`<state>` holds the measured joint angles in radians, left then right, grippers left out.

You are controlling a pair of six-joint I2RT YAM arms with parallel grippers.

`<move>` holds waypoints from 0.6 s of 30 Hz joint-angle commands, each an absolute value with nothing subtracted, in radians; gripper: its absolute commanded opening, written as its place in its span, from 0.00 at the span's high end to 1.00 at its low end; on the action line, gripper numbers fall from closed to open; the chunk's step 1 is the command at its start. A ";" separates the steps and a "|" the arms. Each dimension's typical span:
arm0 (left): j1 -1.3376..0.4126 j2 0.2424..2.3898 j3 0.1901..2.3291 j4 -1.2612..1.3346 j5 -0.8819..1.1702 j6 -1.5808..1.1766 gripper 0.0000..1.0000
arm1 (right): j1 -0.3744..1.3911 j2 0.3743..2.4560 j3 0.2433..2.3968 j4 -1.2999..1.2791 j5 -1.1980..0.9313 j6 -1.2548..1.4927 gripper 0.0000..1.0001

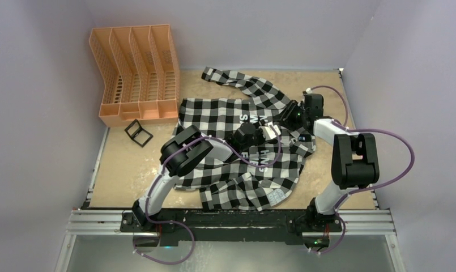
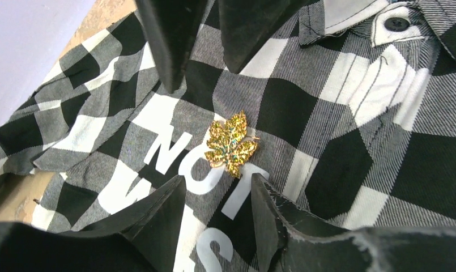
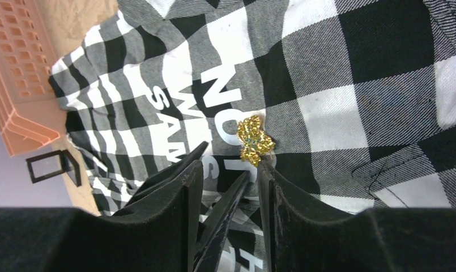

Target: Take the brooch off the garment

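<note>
The left tool point(image 2: 218, 181) and right tool point(image 3: 230, 167), both narrowly parted and empty, flank the gold brooch point(image 2: 232, 144) on the checked garment point(image 1: 248, 187) spread mid-table point(image 1: 129, 170).

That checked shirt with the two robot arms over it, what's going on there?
The robot's left gripper and right gripper are after a glittery gold brooch on a black-and-white checked shirt spread on the table. They face each other across the pin, both with jaws open. Neither holds it; it lies on the fabric beside the white lettering.
</note>
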<state>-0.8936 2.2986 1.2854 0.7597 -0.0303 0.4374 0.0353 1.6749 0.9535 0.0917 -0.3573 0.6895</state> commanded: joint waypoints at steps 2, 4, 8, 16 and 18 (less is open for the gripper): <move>-0.901 2.193 1.217 0.799 -0.016 0.391 0.50 | 0.033 1.692 0.958 0.114 -0.342 0.609 0.57; -0.899 2.162 1.190 0.804 -0.025 0.373 0.46 | 0.035 1.697 0.974 0.103 -0.304 0.579 0.58; -0.897 2.086 1.137 0.799 -0.060 0.323 0.41 | 0.053 1.696 1.011 0.044 -0.222 0.528 0.57; -0.838 2.002 1.118 0.657 -0.062 0.093 0.37 | 0.180 1.710 1.141 -0.146 0.074 0.462 0.45; -0.828 1.990 1.114 0.623 -0.063 0.044 0.37 | 0.218 1.733 1.188 -0.199 0.134 0.455 0.42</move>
<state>-0.8600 2.0483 1.1301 0.6964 -0.0601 0.1993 0.1493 1.7103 1.0946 -0.0746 -0.0471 0.5083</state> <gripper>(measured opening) 0.628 0.561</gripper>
